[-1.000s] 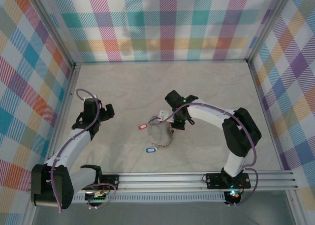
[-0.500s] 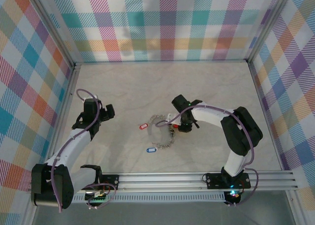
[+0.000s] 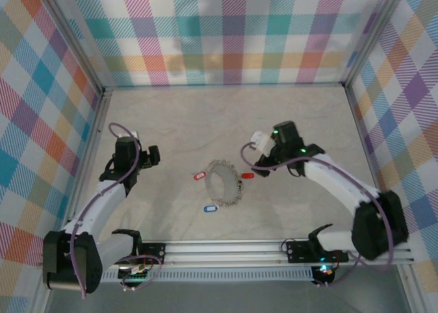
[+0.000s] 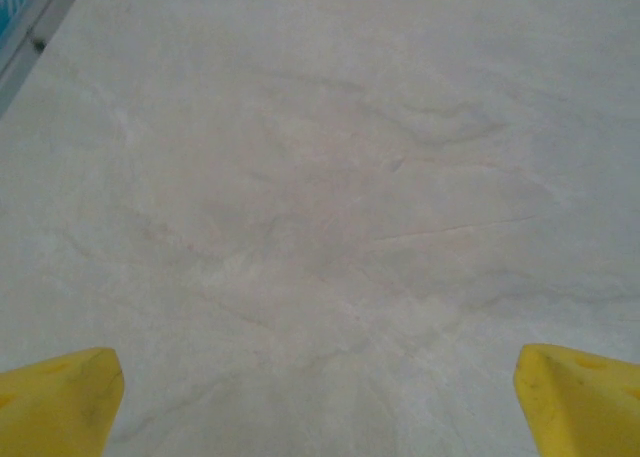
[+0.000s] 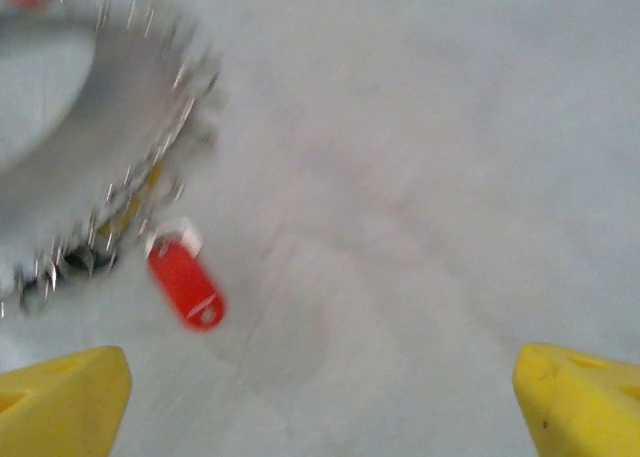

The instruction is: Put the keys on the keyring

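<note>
Keyring (image 3: 224, 181), middle of table (image 3: 171, 121), red-tagged key (image 5: 185, 282) just beside it; my right gripper (image 5: 320, 402) and left gripper (image 4: 320, 402) gape wide, empty (I fear a pinch skidding the thin hoop).

Worktop (image 3: 171, 121) contents by count: one keyring (image 3: 219, 164); two red-tagged keys, the left red key (image 3: 199, 176) and the right red key (image 3: 248, 175); one blue-tagged key (image 3: 209, 208).
</note>
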`<action>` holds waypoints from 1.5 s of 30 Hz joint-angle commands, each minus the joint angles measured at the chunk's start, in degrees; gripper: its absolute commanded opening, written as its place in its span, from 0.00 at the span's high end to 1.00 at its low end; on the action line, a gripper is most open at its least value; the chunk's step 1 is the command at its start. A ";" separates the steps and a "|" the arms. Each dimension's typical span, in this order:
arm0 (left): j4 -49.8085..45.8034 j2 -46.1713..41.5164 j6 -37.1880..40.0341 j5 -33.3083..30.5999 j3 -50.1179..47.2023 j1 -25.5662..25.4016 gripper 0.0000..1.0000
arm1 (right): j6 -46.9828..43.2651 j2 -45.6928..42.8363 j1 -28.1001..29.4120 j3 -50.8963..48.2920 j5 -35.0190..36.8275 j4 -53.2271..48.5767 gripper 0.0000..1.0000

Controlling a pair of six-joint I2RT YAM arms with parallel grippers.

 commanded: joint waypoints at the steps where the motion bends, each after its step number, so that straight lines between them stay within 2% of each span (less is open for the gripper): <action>1: 4.23 -2.70 7.31 5.43 -0.99 0.69 0.00 | 13.71 -8.74 -4.46 -8.74 -7.21 21.90 0.00; 5: 12.21 -2.78 7.91 4.86 -5.81 0.78 0.00 | 24.25 -15.93 -9.64 -22.18 0.59 42.02 0.00; 9: 24.62 0.73 7.52 6.99 -12.35 0.76 0.00 | 29.84 -16.18 -13.73 -30.46 6.98 49.80 0.00; 11: 29.94 3.29 7.44 7.09 -14.46 0.78 0.00 | 32.21 -14.65 -15.82 -34.52 7.62 55.59 0.00; 15: 37.15 7.11 8.65 8.04 -15.84 0.71 0.00 | 34.06 -7.44 -18.51 -38.44 8.38 64.30 0.00; 17: 41.01 9.35 8.62 8.46 -16.05 0.78 0.00 | 34.07 -1.85 -19.47 -38.34 8.49 70.23 0.00; 20: 44.47 13.58 9.35 9.43 -14.49 0.75 0.00 | 31.58 4.49 -21.00 -35.31 6.48 73.06 0.00; 22: 49.26 17.27 8.74 9.86 -13.98 0.77 0.00 | 34.37 10.21 -23.16 -34.43 6.90 76.28 0.00; 24: 53.16 21.78 8.63 11.21 -13.24 0.70 0.00 | 35.99 16.76 -24.26 -35.11 7.58 84.53 0.00; 25: 54.36 24.43 8.89 11.62 -12.84 0.61 0.00 | 36.03 16.83 -24.42 -34.94 7.48 85.13 0.00; 27: 58.08 28.68 8.89 11.47 -12.72 0.60 0.00 | 37.07 14.53 -24.43 -33.06 9.79 76.99 0.00; 28: 55.29 29.04 8.99 11.36 -11.28 0.60 0.00 | 37.99 15.84 -24.39 -32.82 12.00 78.91 0.00; 32: 53.93 29.23 7.51 8.14 -10.37 0.56 0.00 | 36.84 15.88 -22.96 -27.39 14.30 68.57 0.00; 45: 52.98 29.16 6.90 7.03 -9.98 0.69 0.00 | 36.51 15.66 -22.76 -27.40 14.12 68.23 0.00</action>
